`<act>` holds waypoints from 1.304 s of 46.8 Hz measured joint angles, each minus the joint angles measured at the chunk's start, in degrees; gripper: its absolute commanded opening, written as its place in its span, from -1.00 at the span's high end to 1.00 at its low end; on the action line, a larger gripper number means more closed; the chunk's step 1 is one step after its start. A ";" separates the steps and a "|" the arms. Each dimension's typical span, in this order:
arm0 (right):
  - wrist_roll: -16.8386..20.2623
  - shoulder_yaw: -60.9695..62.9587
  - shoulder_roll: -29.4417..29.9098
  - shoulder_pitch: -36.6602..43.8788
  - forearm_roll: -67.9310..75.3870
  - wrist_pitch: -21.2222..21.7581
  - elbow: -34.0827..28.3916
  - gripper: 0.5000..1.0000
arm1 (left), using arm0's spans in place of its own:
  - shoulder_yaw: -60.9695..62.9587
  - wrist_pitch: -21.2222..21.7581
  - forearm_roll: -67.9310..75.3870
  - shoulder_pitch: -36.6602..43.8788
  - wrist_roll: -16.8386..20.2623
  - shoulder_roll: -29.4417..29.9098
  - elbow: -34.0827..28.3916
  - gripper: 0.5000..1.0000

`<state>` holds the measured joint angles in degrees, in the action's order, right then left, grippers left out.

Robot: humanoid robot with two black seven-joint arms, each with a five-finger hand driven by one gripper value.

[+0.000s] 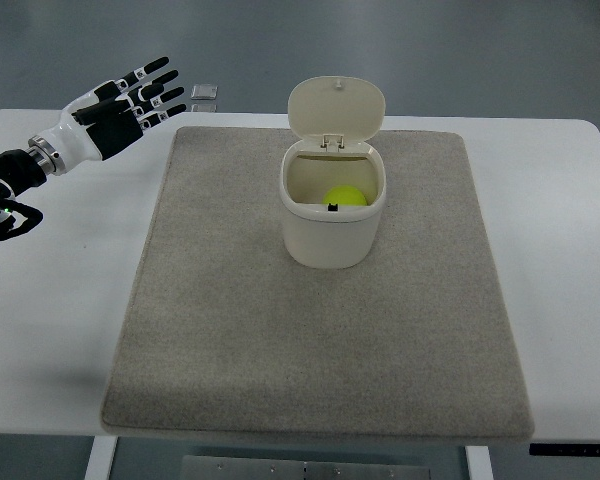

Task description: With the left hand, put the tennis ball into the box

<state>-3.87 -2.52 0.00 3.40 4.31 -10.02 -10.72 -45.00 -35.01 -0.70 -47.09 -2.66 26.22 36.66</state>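
Note:
A yellow-green tennis ball [345,197] lies inside the cream box [328,235], which stands on the grey mat with its lid [336,108] flipped up at the back. My left hand [130,103] is white and black, held above the table's far left corner, well left of the box. Its fingers are spread and hold nothing. The right arm is out of view.
A grey mat [310,330] covers the middle of the white table [50,330]. A small grey square object [205,95] lies just beyond the table's far edge near my left fingertips. The floor shows beyond the far edge.

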 measured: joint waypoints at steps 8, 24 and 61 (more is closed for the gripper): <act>0.00 -0.02 0.00 0.03 0.00 0.00 0.00 -0.61 | -0.21 0.00 -1.27 1.02 -0.67 -0.37 0.18 -0.99; 0.00 -0.02 0.00 -0.02 0.00 0.00 0.00 -0.61 | -0.22 0.00 -1.32 1.19 -0.60 -0.12 0.49 -0.99; -0.01 -0.02 0.00 -0.06 0.25 0.00 -0.34 -0.61 | -0.37 0.01 -2.07 1.16 -0.33 -0.11 0.43 -0.99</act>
<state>-3.87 -2.54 0.00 3.34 4.56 -10.02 -11.07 -45.37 -35.00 -2.77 -45.93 -2.99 26.11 37.09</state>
